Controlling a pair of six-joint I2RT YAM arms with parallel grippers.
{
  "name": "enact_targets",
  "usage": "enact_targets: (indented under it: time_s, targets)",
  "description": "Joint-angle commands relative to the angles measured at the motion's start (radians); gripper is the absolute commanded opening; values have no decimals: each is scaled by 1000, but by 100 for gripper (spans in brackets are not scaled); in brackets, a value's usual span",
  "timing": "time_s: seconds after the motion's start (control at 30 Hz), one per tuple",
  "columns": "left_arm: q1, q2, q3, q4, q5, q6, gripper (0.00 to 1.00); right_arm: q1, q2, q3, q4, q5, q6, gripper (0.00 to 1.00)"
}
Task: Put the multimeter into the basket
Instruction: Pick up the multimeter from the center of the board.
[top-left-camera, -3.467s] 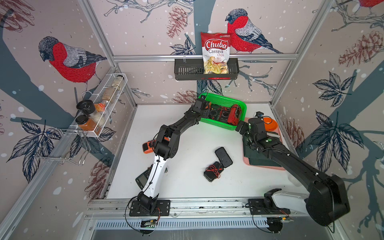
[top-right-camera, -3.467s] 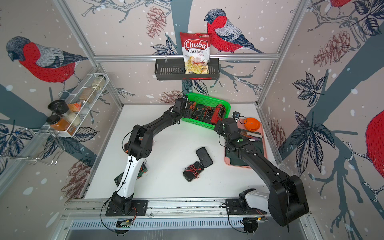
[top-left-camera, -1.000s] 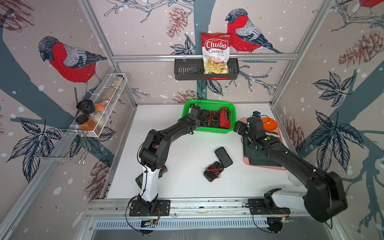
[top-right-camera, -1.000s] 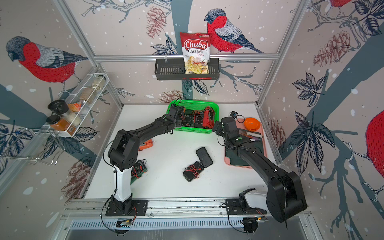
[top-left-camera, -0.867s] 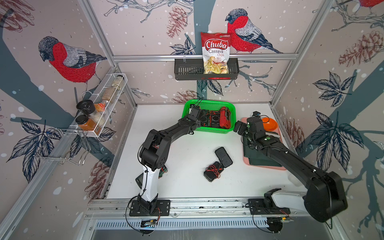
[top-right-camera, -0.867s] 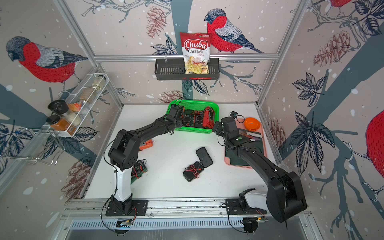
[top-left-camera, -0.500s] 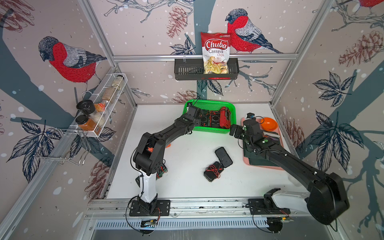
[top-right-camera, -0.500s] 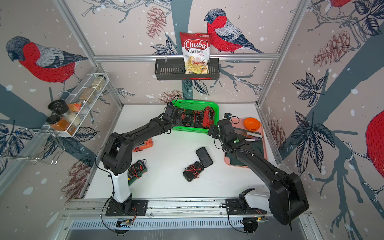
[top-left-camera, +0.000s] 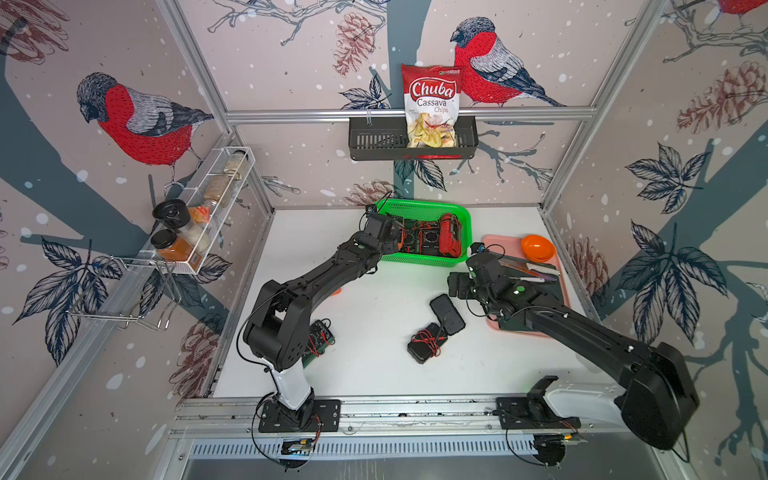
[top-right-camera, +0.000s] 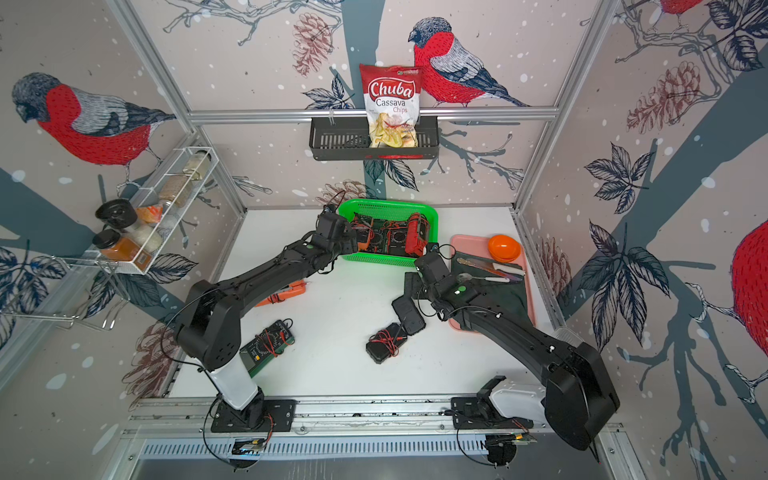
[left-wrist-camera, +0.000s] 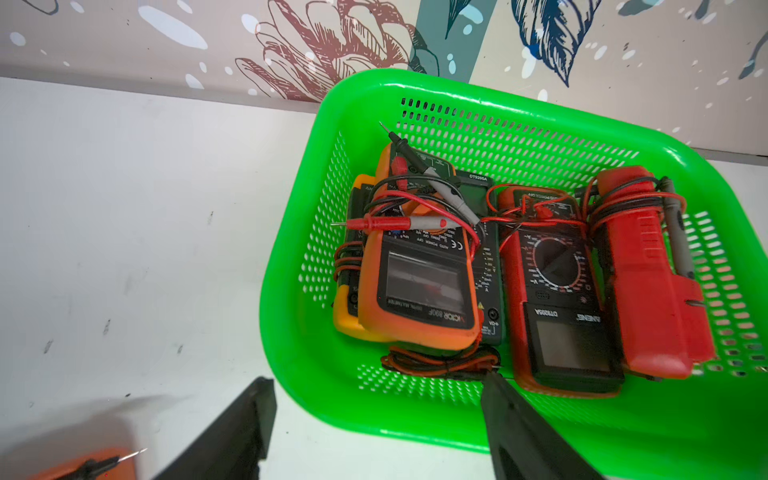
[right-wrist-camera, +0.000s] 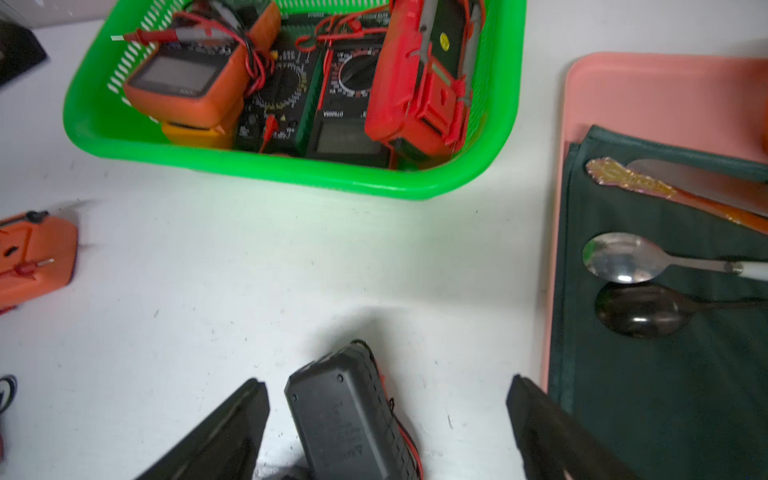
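In both top views the basket (top-left-camera: 419, 261) (top-right-camera: 374, 257) stands at the back of the bench (top-left-camera: 374, 374) (top-right-camera: 332, 374), near a pink tray (top-left-camera: 490, 241). Several meters lie packed inside it. The left arm (top-left-camera: 332, 266) reaches to the basket's left end. The right arm (top-left-camera: 582, 332) ends above a black meter (top-left-camera: 446, 313) that lies on the bench in front of the basket, beside the tray. A second black meter (top-left-camera: 428, 351), wound in red leads, lies just beside the first. A green meter (top-right-camera: 268, 345) sits by the left arm's base, and a loose orange meter (top-right-camera: 286, 293) shows partly from under that arm.

In the left wrist view the left fingers (left-wrist-camera: 232, 428) are spread apart and hold nothing. One is over the bare bench outside the basket and the other reaches over its near rim. Whether that tip touches the leads below it I cannot tell. An orange meter (left-wrist-camera: 415, 286) lies on top of others at the basket's left end, with a red and a black probe across it. Beside it lie a dial meter (left-wrist-camera: 557, 299) and a red meter (left-wrist-camera: 652, 282) on its side at the right wall.

In the right wrist view the right fingers (right-wrist-camera: 224, 432) are spread wide on either side of the black meter's end. A gap shows on each side, so they grip nothing. The meter lies face down on the bench, outside the basket. Two spoons (right-wrist-camera: 619, 257) rest on a dark cloth (right-wrist-camera: 665, 374) on the tray.
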Motion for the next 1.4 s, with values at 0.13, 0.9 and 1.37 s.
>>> enact_targets:
  time_s: [0.13,0.9,1.37]
  targets:
    - [5,-180,-146,104,-4,-43,92,38,66,-16,-162,-69,-39,87]
    - [72,-485,-460,211,-49,-115,98,180,380,111,-208,89,-60,100]
    - [75,-492,-490,199,-83,-128,98,143,401,142,-132,46,-87,60]
